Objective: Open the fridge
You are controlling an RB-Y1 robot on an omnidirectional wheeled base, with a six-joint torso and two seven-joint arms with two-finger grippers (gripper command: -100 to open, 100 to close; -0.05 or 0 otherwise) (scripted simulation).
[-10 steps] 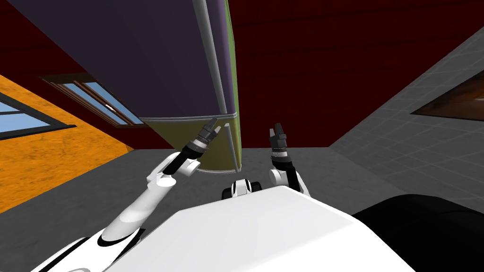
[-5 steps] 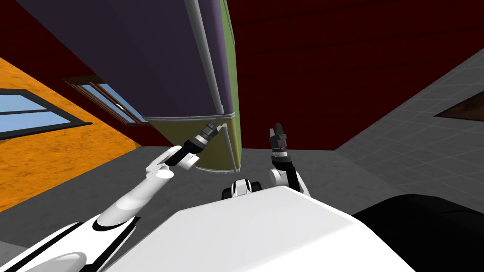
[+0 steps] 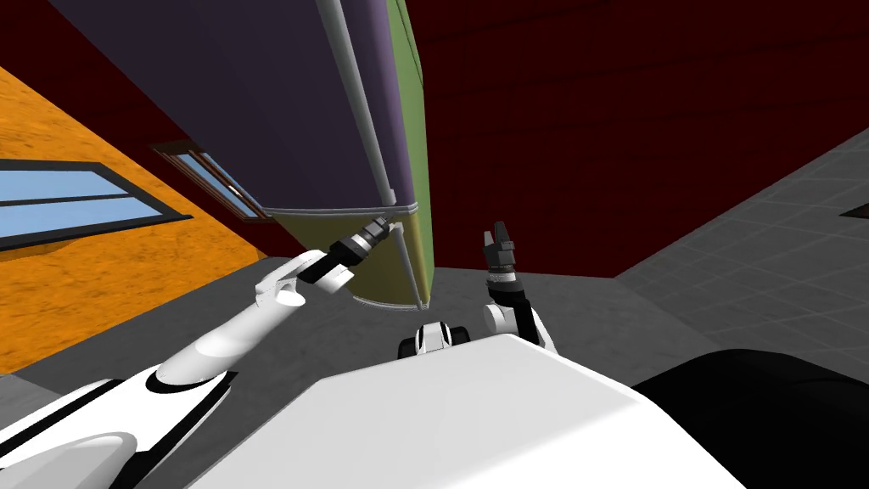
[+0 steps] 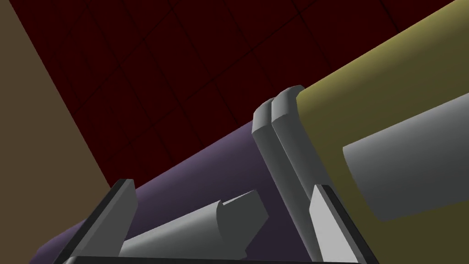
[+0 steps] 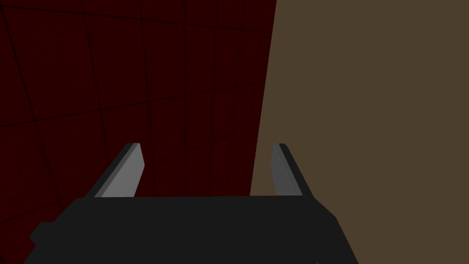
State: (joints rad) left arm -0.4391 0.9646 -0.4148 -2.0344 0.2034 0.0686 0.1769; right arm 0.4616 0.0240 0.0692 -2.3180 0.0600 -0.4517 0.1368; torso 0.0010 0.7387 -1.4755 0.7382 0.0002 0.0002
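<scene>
The fridge has a purple upper door [image 3: 255,102] and an olive lower door [image 3: 382,263], each with a long grey handle [image 3: 356,102] near its right edge. Both doors sit flush with the green side. My left gripper [image 3: 379,225] is at the seam between the doors. In the left wrist view it [image 4: 222,190] is open, and the end of the purple door's handle [image 4: 197,229] lies between its fingers. The grey seam trim [image 4: 279,137] runs beside one fingertip [image 4: 327,215]. The olive door's handle [image 4: 412,165] is just outside. My right gripper [image 3: 501,236] is raised to the right of the fridge, open and empty.
A dark red wall [image 3: 636,127] stands behind and to the right of the fridge. An orange wall with windows [image 3: 76,246] is on the left. Grey floor [image 3: 747,280] stretches to the right.
My view has swung, but the fridge sits in about the same place. My left arm has stretched forward, bringing its gripper up to the seam by the handle. The right arm has stayed put.
</scene>
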